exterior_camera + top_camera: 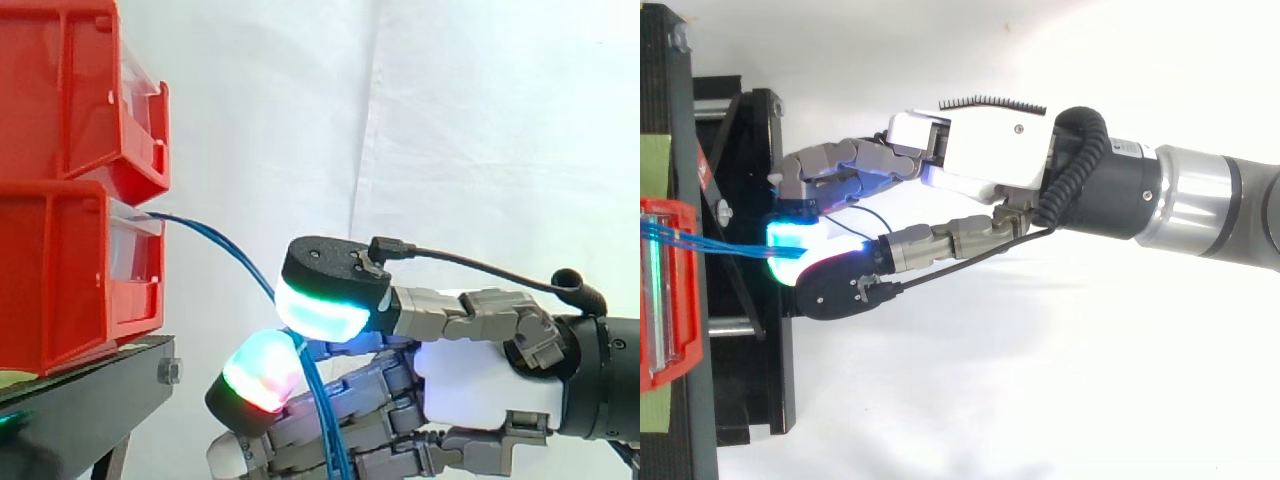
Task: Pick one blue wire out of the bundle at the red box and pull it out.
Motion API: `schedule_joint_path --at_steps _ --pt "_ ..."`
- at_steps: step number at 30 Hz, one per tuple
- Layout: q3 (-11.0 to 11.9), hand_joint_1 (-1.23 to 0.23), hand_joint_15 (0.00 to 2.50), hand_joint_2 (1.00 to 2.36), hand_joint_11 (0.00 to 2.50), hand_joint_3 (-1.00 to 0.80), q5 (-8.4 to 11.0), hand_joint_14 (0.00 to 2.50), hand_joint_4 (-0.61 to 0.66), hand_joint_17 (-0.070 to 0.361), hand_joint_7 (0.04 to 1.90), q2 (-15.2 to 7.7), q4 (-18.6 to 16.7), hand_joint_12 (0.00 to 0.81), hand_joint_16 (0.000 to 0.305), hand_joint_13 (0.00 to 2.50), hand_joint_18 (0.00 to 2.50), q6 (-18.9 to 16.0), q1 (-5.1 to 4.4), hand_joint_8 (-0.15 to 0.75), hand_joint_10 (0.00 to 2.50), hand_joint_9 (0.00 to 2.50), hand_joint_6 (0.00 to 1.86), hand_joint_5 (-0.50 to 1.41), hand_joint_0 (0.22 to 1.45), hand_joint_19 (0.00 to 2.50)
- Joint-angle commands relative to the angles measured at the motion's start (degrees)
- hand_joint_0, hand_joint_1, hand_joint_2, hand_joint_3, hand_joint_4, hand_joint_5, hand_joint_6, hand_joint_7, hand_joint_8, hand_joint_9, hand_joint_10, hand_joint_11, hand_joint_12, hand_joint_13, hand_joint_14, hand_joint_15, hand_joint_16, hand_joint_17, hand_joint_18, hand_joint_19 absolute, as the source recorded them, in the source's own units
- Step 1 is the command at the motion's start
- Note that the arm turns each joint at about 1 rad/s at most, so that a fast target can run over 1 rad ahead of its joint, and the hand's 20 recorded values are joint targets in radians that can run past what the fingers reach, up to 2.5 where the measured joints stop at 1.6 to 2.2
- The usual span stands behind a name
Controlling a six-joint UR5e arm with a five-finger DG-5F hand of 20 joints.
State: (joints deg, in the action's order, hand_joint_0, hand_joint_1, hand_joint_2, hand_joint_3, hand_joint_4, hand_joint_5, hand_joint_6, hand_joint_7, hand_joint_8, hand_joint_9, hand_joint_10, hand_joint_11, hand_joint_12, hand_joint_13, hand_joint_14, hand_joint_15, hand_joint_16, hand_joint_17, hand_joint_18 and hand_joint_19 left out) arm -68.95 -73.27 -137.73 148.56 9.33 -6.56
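A white curtain (450,120) hangs behind the black stand (80,405) with its bolt (170,372).

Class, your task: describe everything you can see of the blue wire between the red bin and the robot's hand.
The blue wire looks like thin, glossy, flexible strands, more than one running close together. It leaves the front of the lower red bin, arcs down and rightward through the air, and passes between the glowing fingers of the hand, which pinch it. It then hangs below them.
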Motion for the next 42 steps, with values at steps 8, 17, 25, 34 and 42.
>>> schedule_joint_path --at_steps 8,17,25,34,42 --pt "0.04 -0.62 0.11 1.02 0.27 -0.25 -0.2 0.0 0.25 0.132 1.3 0.0 0.68 0.369 0.059 0.26 0.23 1.04 0.68 0.27 0.01 0.67 0.5 -0.09 0.56 0.3" --pt "0.04 -0.6 0.11 1.01 0.27 -0.37 -1.26 0.0 0.26 0.14 1.3 0.0 0.77 0.386 0.062 0.26 0.23 1.39 1.2 0.281 0.01 0.66 0.5 -0.09 0.51 0.3" --pt "0.04 -0.56 0.11 1.01 0.25 -0.39 -1.43 0.01 0.28 0.147 1.24 0.0 0.77 0.397 0.065 0.25 0.21 1.74 1.29 0.285 0.01 0.65 0.5 -0.1 0.48 0.31" --pt "0.13 -0.59 0.11 1.01 0.25 -0.25 -2.05 0.0 0.26 0.143 1.29 0.0 0.77 0.383 0.064 0.2 0.15 2.88 1.38 0.274 0.01 0.6 0.5 -0.11 0.5 0.31" --pt "0.13 -0.61 0.11 1.01 0.26 -0.31 -2.93 0.0 0.24 0.145 1.3 0.62 2.97 0.387 0.064 0.2 0.15 3.32 1.56 0.279 0.01 0.59 0.5 -0.11 0.49 0.31"
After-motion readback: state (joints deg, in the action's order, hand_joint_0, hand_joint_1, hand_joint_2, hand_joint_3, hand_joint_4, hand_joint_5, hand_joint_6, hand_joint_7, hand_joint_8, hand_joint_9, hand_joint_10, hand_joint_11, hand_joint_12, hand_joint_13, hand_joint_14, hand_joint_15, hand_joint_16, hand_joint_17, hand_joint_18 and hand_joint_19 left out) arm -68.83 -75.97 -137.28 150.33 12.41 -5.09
